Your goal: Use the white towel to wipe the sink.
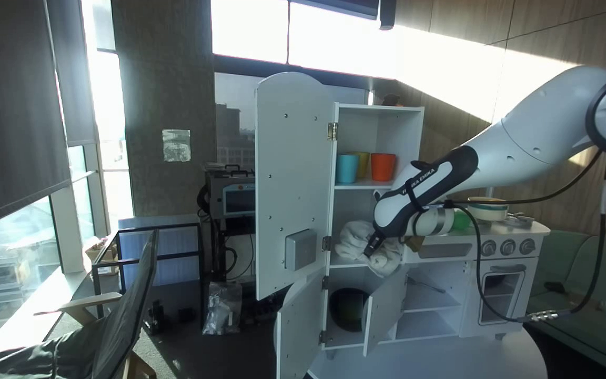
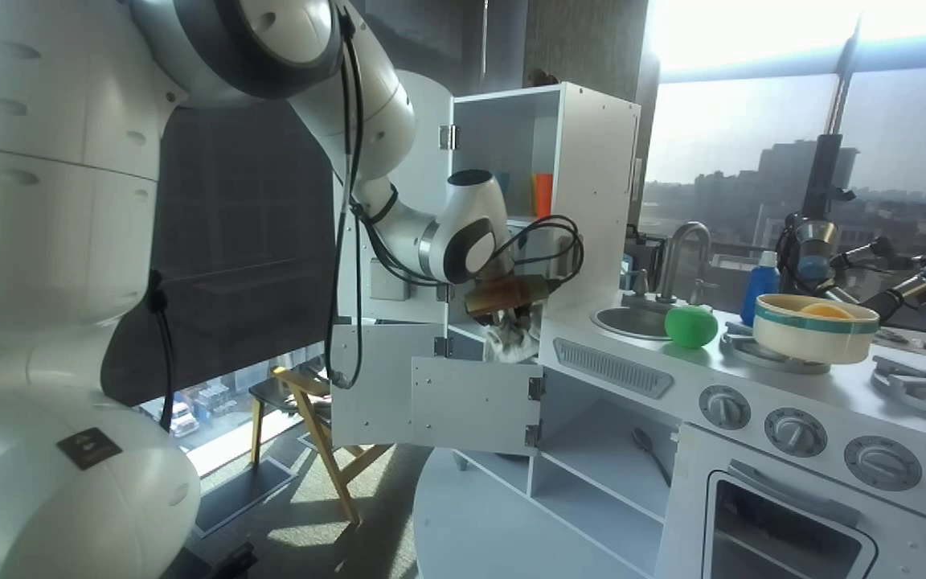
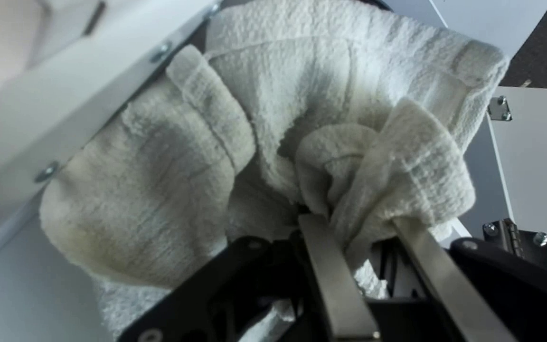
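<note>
The white towel [image 1: 354, 238] is bunched on the middle shelf of the white toy kitchen's tall cabinet, with part hanging over the front edge. It also shows in an exterior view [image 2: 513, 342] and fills much of the wrist view [image 3: 159, 199]. My gripper [image 3: 360, 221] has a bunched fold of towel pinched between its fingers, which stand some way apart. In both exterior views the gripper [image 1: 372, 246] points into the shelf opening, its tips partly hidden. The sink [image 2: 630, 322] is a round metal basin in the counter, right of the cabinet, beneath a faucet [image 2: 684, 256].
The tall cabinet door [image 1: 293, 195] and lower doors [image 2: 477, 406] stand open around the shelf. Cups [image 1: 383, 167] stand on the shelf above. A green object [image 2: 690, 326] is beside the sink, and a cream pot [image 2: 813, 330] sits on the stove. A blue bottle [image 2: 762, 288] stands behind.
</note>
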Robot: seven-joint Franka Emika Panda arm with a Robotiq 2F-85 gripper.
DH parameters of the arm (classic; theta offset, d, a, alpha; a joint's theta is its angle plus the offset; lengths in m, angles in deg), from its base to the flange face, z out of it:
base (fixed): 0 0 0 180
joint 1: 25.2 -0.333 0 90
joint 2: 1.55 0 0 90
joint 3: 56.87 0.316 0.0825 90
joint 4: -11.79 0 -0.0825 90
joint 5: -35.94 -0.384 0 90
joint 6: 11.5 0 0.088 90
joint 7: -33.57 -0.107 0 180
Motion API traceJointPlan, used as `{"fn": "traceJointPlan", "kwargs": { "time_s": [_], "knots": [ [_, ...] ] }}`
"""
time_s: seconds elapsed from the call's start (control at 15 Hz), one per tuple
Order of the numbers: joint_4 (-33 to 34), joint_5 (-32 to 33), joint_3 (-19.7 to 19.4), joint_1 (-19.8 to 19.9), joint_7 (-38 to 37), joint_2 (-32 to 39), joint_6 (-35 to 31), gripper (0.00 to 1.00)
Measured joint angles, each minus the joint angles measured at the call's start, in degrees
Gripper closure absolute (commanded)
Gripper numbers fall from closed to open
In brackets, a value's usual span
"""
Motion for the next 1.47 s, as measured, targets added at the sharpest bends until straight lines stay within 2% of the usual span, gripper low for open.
{"fn": "traceJointPlan", "kwargs": {
  "time_s": [0.4, 0.6, 0.73, 0.87, 1.0, 1.13, 1.27, 1.47],
  "knots": [
    [-0.24, 0.0, -0.07, 0.4, 0.13, -0.17, -0.64, 0.97],
    [-2.44, -0.04, -0.53, 0.94, 0.12, -1.04, -4.06, 0.97],
    [-5.11, -0.56, -0.7, 1.5, 0.17, -3.33, -8.69, 0.97],
    [-7.66, -4.45, 0.77, 2.6, 3.44, -8.24, -11.94, 0.97],
    [-9.87, -12.01, 2.78, 2.44, 10.6, -14.21, -12.56, 0.97],
    [-11.62, -20.79, 2.35, -1.18, 19.15, -20.09, -9.38, 0.97],
    [-12.21, -26.88, -0.28, -5.43, 26.65, -25.53, -0.87, 0.97],
    [-13.45, -27.42, -4.17, -6.3, 31.2, -31.25, 14.8, 0.97]
  ]
}}
